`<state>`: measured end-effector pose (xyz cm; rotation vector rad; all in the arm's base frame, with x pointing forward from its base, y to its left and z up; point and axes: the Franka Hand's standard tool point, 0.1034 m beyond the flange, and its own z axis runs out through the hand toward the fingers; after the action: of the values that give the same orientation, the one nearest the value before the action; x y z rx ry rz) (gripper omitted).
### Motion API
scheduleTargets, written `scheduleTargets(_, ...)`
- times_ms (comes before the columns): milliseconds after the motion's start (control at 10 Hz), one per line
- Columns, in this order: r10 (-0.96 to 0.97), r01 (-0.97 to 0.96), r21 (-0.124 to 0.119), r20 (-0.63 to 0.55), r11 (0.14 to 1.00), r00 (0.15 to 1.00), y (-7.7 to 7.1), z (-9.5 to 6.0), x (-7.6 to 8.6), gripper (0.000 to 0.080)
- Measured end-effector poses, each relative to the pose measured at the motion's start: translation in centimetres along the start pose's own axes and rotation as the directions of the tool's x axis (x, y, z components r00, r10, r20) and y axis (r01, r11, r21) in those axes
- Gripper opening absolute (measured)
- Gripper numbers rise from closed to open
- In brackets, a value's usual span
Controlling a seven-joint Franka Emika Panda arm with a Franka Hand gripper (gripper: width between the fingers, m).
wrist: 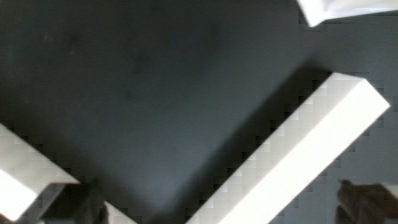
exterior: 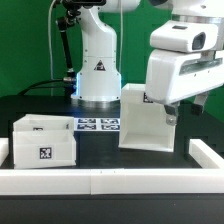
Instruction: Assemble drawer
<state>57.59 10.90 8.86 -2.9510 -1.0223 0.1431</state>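
Observation:
The tall boxy shell (exterior: 143, 120) of the drawer stands on the dark table, right of centre in the exterior view. My gripper (exterior: 169, 113) hangs above the white border rail on the exterior view's right. In the wrist view my gripper (wrist: 210, 206) is open. Its dark fingertips (wrist: 54, 205) stand far apart, and a white border rail (wrist: 317, 140) runs between them without touching either. Another white edge (wrist: 22, 165) shows beside one finger. The two low trays (exterior: 44, 141) sit close together at the exterior view's left, one bearing a square tag.
The marker board (exterior: 98, 125) lies flat in front of the robot base (exterior: 98, 70). A long white border rail (exterior: 110, 181) runs along the front and up the right side (exterior: 208, 155). A white corner (wrist: 349, 10) shows at the wrist view's edge.

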Motion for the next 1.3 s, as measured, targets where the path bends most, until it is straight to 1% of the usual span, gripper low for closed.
scheduleTargets(100,0.095,-0.095,0.006,-0.002,0.995,0.995,-0.1,0.0,0.0,0.0649)
scheduleTargets(400,0.249,-0.249,0.007,0.0,0.968,0.969,-0.1,0.1,0.0,0.0649)
scheduleTargets(600,0.397,-0.397,0.017,0.002,0.918,0.918,-0.3,0.2,0.1,0.0649)
scheduleTargets(700,0.459,-0.458,0.018,0.003,0.889,0.889,-0.4,0.2,0.1,0.0649)
scheduleTargets(800,0.557,-0.557,0.018,0.009,0.83,0.83,-0.8,-0.1,-0.4,0.0649)
scheduleTargets(900,0.606,-0.606,0.012,0.012,0.796,0.796,-1.6,-0.8,-1.2,0.0649)
scheduleTargets(1000,0.618,-0.618,0.012,0.015,0.786,0.786,-2.1,-1.4,-2.2,0.0649)
scheduleTargets(1200,0.64,-0.639,0.026,0.001,0.769,0.769,-2.6,-3.3,-3.4,0.0649)
scheduleTargets(1300,0.645,-0.645,0.028,-0.001,0.764,0.764,-3.3,-4.0,-4.4,0.0649)
